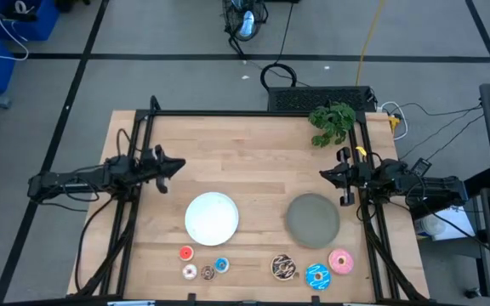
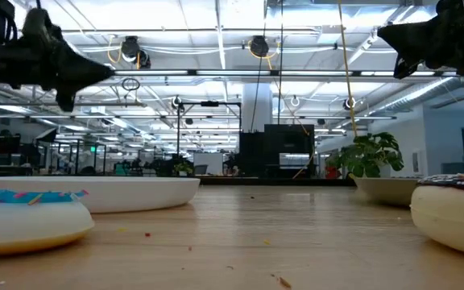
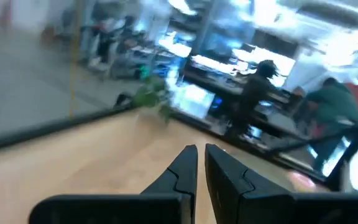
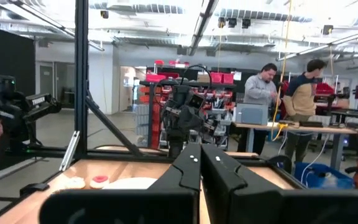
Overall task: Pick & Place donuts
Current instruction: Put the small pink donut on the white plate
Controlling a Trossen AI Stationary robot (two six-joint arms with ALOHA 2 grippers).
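Observation:
Seven toy donuts lie along the table's near edge. Four are tiny: red [image 1: 185,252], pink-white [image 1: 190,272], brown [image 1: 207,273] and blue [image 1: 221,265]. Three are larger: chocolate with sprinkles [image 1: 283,268], blue-iced [image 1: 317,276] and pink-iced [image 1: 341,261]. In the low view a blue-topped donut [image 2: 22,213] fills the left foreground and the chocolate one [image 2: 457,211] the right. My left gripper [image 1: 174,167] hovers shut and empty at the table's left side, pointing level toward the middle. My right gripper [image 1: 324,175] hovers shut and empty at the right side, facing it.
A white round plate [image 1: 212,218] and a grey round plate [image 1: 313,219] sit side by side between the arms, just beyond the donuts. A green plant [image 1: 332,121] stands at the far right corner. Black frame rails [image 1: 228,113] border the table. People stand in the room beyond [image 4: 263,93].

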